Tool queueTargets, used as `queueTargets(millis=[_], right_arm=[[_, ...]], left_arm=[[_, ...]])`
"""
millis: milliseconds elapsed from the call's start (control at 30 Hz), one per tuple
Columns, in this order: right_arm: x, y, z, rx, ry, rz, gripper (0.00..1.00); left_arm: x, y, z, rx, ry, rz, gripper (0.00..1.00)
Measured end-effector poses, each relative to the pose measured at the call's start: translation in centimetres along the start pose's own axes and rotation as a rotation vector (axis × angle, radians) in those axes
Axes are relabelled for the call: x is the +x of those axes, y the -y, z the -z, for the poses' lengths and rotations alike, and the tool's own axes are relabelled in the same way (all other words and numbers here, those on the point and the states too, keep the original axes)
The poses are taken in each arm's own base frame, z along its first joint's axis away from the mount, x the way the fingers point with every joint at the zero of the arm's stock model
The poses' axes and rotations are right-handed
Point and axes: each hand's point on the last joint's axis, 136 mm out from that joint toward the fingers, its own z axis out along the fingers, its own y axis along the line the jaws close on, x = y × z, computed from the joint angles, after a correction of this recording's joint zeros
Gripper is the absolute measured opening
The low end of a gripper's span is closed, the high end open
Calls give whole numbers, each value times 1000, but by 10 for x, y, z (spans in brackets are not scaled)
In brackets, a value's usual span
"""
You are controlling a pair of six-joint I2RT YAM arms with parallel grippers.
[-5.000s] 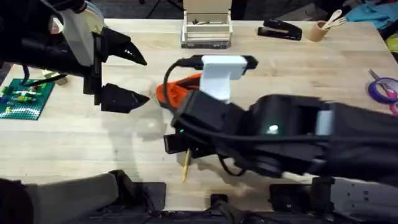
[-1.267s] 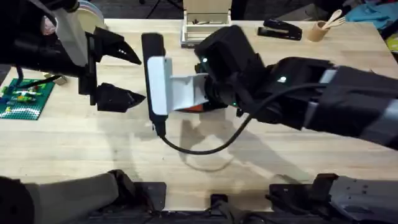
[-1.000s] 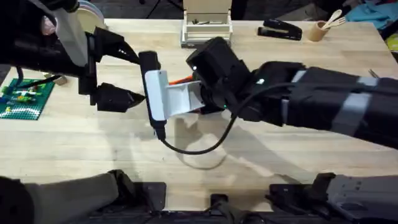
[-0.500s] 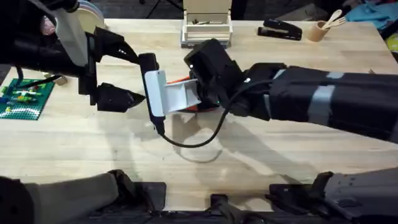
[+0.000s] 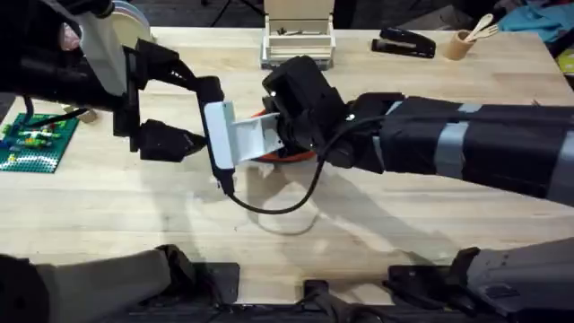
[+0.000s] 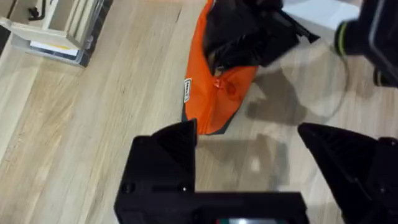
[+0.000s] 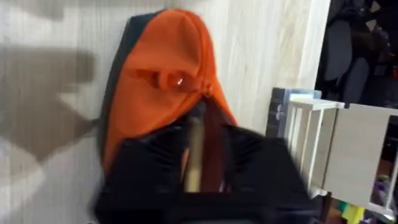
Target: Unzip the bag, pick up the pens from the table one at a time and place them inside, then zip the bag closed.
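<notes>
Left gripper (image 6: 249,152): fingers spread, idle just beside the bag.
Right gripper (image 7: 196,177): releasing the pen (image 7: 194,149) at the bag (image 7: 165,99) mouth.
Risk: unsteadied bag could slide on the table (image 5: 134,206); pen misses.

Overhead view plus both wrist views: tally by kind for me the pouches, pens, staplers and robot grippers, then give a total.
orange fabric zip pouch: 1
tan-yellow slim pen: 1
black stapler: 1
black two-finger grippers: 2, the left gripper and the right gripper
Total: 5
</notes>
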Motion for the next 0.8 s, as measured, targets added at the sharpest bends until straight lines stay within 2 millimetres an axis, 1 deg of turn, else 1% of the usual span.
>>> queueTargets(millis=[67, 133, 167, 200, 267, 500, 633, 667, 800], right_arm=[[-1, 1, 0, 3, 4, 0, 581], [-2, 2, 0, 7, 9, -1, 880], [-3, 2, 0, 9, 12, 1, 965], [-3, 2, 0, 9, 14, 1, 989], [-3, 2, 0, 7, 15, 1, 998], [1, 5, 0, 24, -10, -4, 998], [5, 9, 3, 43, -33, -49, 998], [4, 17, 12, 70, -28, -102, 997], [-2, 36, 35, 128, 10, -193, 996]], left_arm=[[0, 0, 0, 0, 0, 0, 995], [0, 0, 0, 0, 0, 0, 993], [0, 0, 0, 0, 0, 0, 993], [0, 0, 0, 0, 0, 0, 993], [0, 0, 0, 0, 0, 0, 994], [0, 0, 0, 0, 0, 0, 993], [0, 0, 0, 0, 0, 0, 993], [0, 0, 0, 0, 0, 0, 993], [1, 0, 0, 1, -9, 0, 993]])
